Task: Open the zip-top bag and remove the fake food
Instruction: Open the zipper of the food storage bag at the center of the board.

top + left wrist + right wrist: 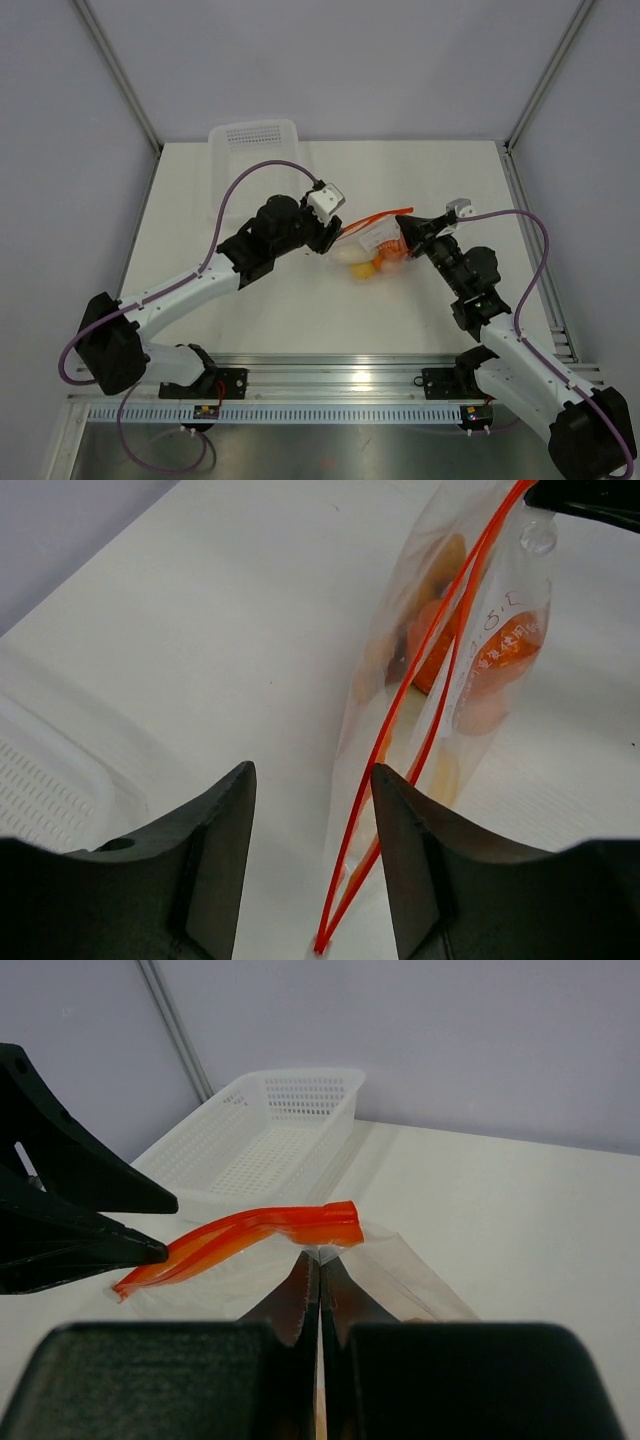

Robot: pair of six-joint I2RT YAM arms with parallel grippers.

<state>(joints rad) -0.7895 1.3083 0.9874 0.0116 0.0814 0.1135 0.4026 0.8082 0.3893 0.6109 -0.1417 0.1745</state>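
Note:
The clear zip-top bag (372, 238) is held up over the middle of the table, its red-orange zipper strip (250, 1230) on top. My right gripper (320, 1256) is shut on the clear plastic just under the strip's right end. My left gripper (312, 775) is open at the bag's other end. The strip's near end (350, 865) lies between its fingers (410, 850), not touching them. In the left wrist view the two red tracks stand apart and meet at that near end. Inside the bag lies the fake food: orange pieces (498, 652), a white piece (350, 255) and a yellow one (365, 268).
A white perforated basket (255, 135) stands at the table's far edge, left of centre, and also shows in the right wrist view as the basket (270, 1130) behind the bag. Grey walls with metal posts (120, 70) close the table's sides.

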